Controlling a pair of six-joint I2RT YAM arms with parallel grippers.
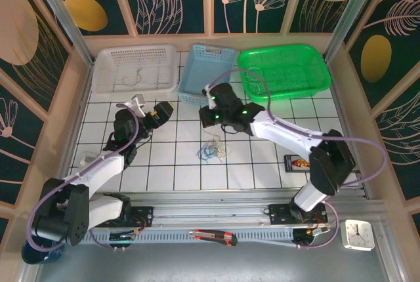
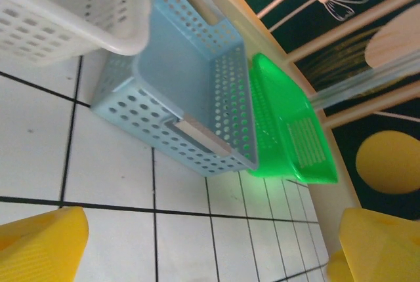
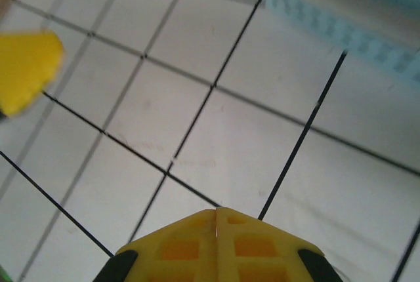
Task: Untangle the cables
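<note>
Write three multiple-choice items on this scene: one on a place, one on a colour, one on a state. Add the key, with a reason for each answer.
1. Where does the cable tangle lie?
A) on the tiled table, near its middle
B) on the floor below the table
C) on a shelf

2. What colour is the middle basket at the table's far edge?
A) red
B) black
C) light blue

3. How does the right gripper stand?
A) wide open
B) shut, with its yellow fingers pressed together
C) half open

Key:
1 A: the top view shows the tangle on the white tiles.
2 C: its perforated walls are pale blue in both the top view and the left wrist view.
3 B: the right wrist view shows just a thin seam between the two fingers.
</note>
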